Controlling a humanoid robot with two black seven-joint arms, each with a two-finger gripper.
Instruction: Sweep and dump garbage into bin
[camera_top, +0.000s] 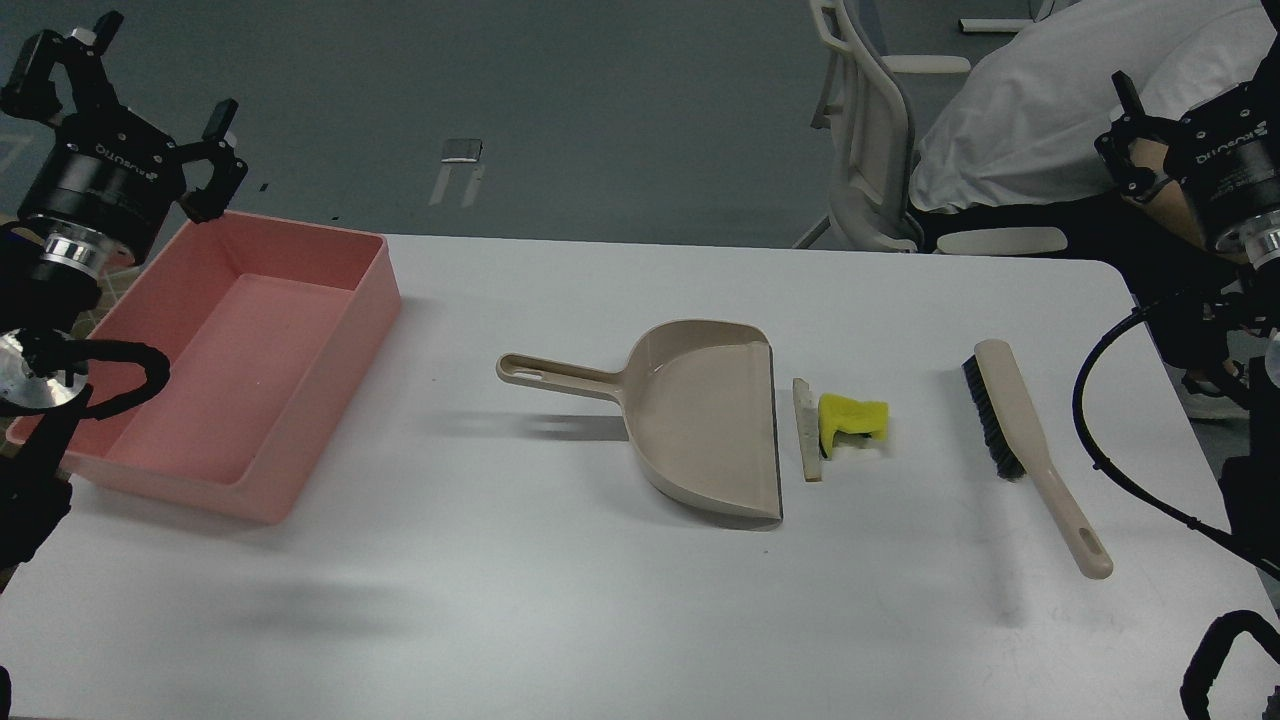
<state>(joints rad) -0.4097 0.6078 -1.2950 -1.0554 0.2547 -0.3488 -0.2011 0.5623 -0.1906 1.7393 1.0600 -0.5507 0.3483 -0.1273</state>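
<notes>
The garbage lies at mid-table: a pale bread-like slice (806, 430) on edge and a yellow notched chunk (851, 418) touching its right side. Both sit just right of the beige dustpan (700, 420), whose open lip faces them and whose handle points left. A beige brush (1030, 440) with black bristles lies further right. The pink bin (290, 440) stands at the left, with nothing in it. My left gripper (150, 100) hangs open above the bin's far left corner, holding nothing. My right gripper (1125, 135) is raised at the far right edge, its fingers dark and partly cut off.
A person in a white shirt (1050, 110) sits on a white chair (870, 130) beyond the table's far right edge. Black cables (1110, 470) loop from my right arm over the table's right side. The white table (560, 620) shows bare surface in front.
</notes>
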